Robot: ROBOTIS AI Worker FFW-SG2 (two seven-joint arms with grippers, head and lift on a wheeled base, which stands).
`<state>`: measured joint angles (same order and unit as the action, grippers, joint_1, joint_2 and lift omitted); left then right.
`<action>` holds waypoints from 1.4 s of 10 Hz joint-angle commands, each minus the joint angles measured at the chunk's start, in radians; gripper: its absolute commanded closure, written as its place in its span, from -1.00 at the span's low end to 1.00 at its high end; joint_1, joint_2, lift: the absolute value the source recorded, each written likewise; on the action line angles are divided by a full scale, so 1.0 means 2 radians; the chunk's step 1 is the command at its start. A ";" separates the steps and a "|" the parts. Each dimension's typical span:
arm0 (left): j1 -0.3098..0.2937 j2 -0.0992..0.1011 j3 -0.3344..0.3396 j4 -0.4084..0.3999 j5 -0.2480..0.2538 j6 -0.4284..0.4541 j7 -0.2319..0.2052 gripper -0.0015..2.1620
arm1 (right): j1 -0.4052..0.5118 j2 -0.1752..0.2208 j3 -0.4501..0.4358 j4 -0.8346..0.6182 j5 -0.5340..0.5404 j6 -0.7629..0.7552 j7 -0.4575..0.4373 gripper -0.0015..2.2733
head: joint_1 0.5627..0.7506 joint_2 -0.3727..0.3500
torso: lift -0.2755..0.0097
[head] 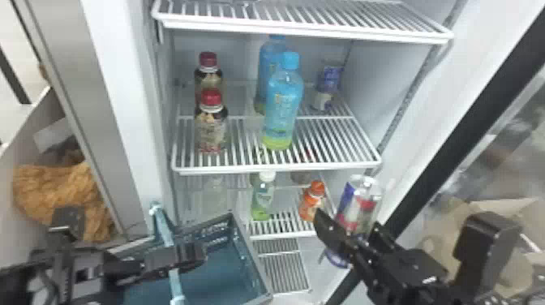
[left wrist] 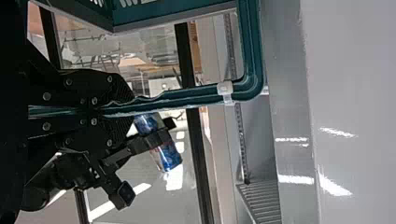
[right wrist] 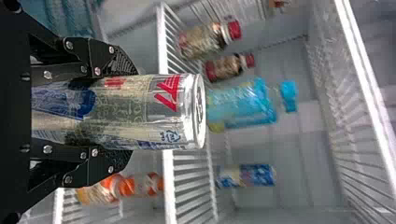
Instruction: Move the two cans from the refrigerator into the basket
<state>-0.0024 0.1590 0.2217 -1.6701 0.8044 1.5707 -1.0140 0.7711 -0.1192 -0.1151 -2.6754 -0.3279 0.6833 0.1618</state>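
Head view, at four o'clock: a silver, blue and red metal can (head: 361,202) is held nearly upright, clasped between the flat black fingers of the right gripper (head: 348,229), outside the open teal plastic basket (head: 249,251). In the right wrist view, the can is pinched from both sides by the right gripper (right wrist: 127,114). At seven o'clock, the basket's teal handle (head: 163,227) is grasped by the left gripper (head: 192,256), whose fingers are clenched around it. At one o'clock, a blue and silver can (head: 327,85) is left standing at the back of the white wire middle shelf (head: 280,167). Two blue plastic bottles (head: 284,101) are placed near twelve; two dark-labelled, red-capped bottles (head: 211,125) are seen at ten. Below, a green, white-capped bottle (head: 263,198) is set at six, beside an orange bottle (head: 312,202) at five.
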 commanded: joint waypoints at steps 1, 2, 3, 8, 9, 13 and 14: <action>0.001 -0.001 0.001 0.000 0.001 0.000 0.000 0.10 | -0.003 0.000 0.011 0.008 -0.007 0.024 0.013 0.13 | 0.41 -0.43 | 0.76; 0.001 -0.001 0.002 0.000 0.001 0.000 0.000 0.10 | -0.013 0.000 0.016 0.018 -0.012 0.044 0.031 0.13 | 0.41 -0.37 | 0.76; -0.001 -0.001 0.001 0.000 0.001 0.000 0.000 0.10 | -0.026 -0.002 0.020 0.033 -0.012 0.061 0.052 0.13 | 0.41 -0.33 | 0.76; -0.009 -0.003 -0.009 0.000 0.005 0.000 0.005 0.10 | -0.092 -0.008 0.052 0.092 -0.016 0.103 0.112 0.13 | 0.41 -0.12 | 0.76; -0.010 -0.003 -0.012 0.000 0.006 0.000 0.005 0.10 | -0.105 -0.009 0.058 0.112 -0.016 0.109 0.125 0.13 | 0.41 -0.08 | 0.76; -0.017 -0.002 -0.021 0.000 0.012 0.000 0.005 0.10 | -0.171 -0.012 0.096 0.239 -0.037 0.055 0.161 -0.20 | 0.41 0.03 | 0.76; -0.017 -0.001 -0.022 0.000 0.012 0.000 0.005 0.10 | -0.174 -0.012 0.100 0.253 -0.045 0.035 0.165 -0.49 | 0.41 0.09 | 0.76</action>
<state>-0.0359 0.1555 0.1792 -1.6701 0.8273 1.5707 -1.0031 0.4296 -0.1426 0.0806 -2.1893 -0.4096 0.7754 0.4903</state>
